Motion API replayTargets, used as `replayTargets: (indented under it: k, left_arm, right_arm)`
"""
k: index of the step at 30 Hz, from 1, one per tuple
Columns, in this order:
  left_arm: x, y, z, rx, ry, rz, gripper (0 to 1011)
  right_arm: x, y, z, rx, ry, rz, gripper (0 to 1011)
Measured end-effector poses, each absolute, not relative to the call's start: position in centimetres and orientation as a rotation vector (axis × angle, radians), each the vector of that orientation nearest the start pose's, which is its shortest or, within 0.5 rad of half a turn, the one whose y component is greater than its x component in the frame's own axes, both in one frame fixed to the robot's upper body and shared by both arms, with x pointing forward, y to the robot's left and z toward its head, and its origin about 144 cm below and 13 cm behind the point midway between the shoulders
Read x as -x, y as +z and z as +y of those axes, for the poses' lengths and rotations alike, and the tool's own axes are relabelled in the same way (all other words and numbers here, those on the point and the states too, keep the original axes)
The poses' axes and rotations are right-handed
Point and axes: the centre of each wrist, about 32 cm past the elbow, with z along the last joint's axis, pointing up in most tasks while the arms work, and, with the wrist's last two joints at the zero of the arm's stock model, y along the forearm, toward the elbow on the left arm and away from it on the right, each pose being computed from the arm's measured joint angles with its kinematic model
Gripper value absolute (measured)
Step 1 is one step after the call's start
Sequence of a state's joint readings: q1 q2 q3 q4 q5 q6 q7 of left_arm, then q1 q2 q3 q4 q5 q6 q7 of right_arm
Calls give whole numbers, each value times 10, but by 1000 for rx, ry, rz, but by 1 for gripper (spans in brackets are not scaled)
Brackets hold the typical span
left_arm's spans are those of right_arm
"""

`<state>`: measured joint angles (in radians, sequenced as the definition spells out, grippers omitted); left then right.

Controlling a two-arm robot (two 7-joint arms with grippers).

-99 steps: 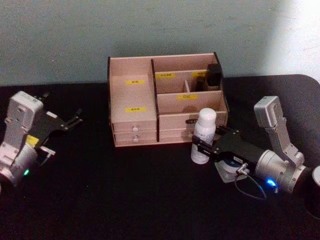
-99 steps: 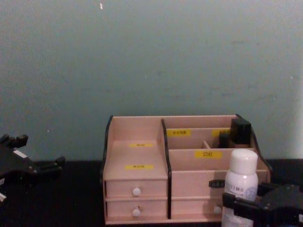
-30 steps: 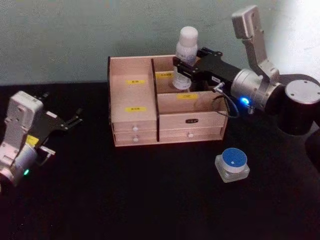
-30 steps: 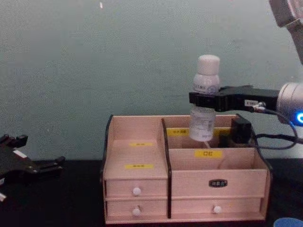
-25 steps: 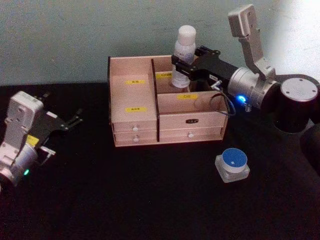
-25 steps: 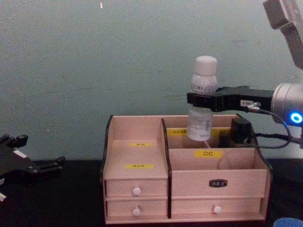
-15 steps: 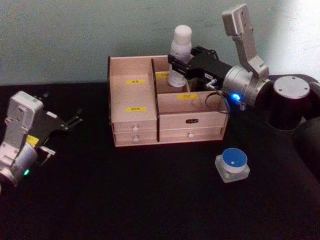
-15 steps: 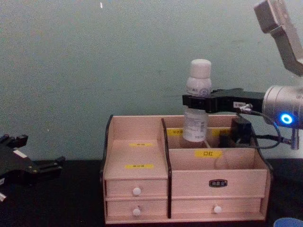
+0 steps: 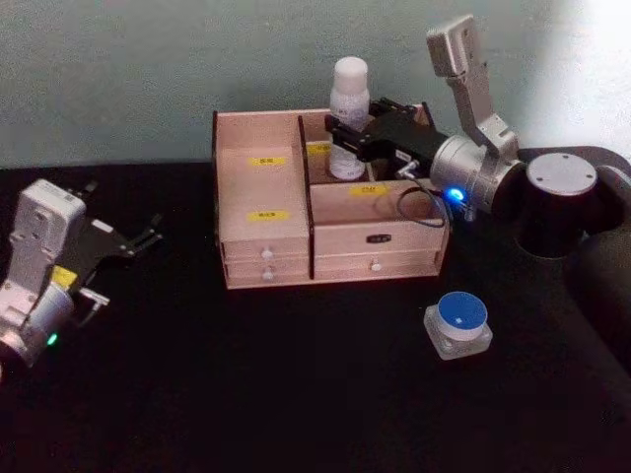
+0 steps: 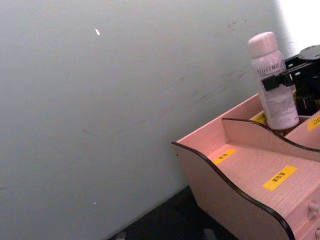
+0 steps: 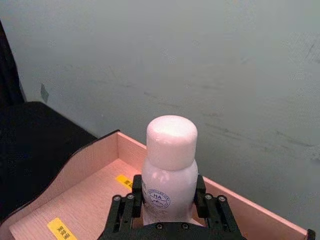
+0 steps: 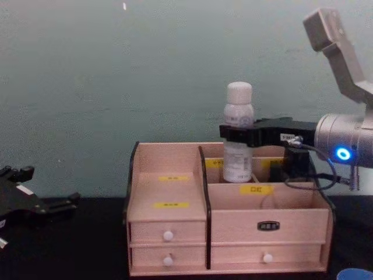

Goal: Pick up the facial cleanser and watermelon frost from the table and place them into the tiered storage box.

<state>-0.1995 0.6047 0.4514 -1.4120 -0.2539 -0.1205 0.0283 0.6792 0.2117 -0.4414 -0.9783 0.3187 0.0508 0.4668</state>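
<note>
So the big change over the last few seconds: the facial cleanser (image 12: 238,163) is off the worktop, where it stood in front of the tiered storage box (image 12: 291,219), and is now up at the box's back row. In the last second it also slid sideways toward the box's centre divider and dropped a fair bit. It's now held at the opening of the rear compartment just right of that divider, in front of the yellow label, upright. Its base hasn't touched the compartment floor yet; it still shows above the partition in front.

The right hand (image 12: 238,133) is reaching in over the box from the box's right side, and its fingers are clamped around the bottle's middle, just under the shoulder. No sign of letting go yet.

The left hand (image 9: 148,235) hasn't budged: parked well off to the left of the box, fingers spread, holding nothing.

What it means for the task: item one isn't delivered yet. It still needs lowering into the compartment, then a release and a straight lift out so the bottle doesn't tip. The watermelon frost (image 9: 458,325), the little blue-lidded jar, is untouched on the worktop in front of the box's right end, so that half of the job is still left too.
</note>
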Motion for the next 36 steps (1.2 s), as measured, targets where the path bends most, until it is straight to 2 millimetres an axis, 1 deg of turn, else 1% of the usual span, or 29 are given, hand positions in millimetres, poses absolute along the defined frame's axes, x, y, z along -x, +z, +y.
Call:
replayTargets:
  k: [12, 36]
  left_arm:
    - [-489, 1140, 310, -304, 1248, -285, 1001]
    - [-489, 1140, 310, -304, 1248, -285, 1001]
  right_arm:
    - [-630, 1207, -210, 138, -861, 3, 599]
    - [-633, 1196, -211, 176, -868, 28, 599]
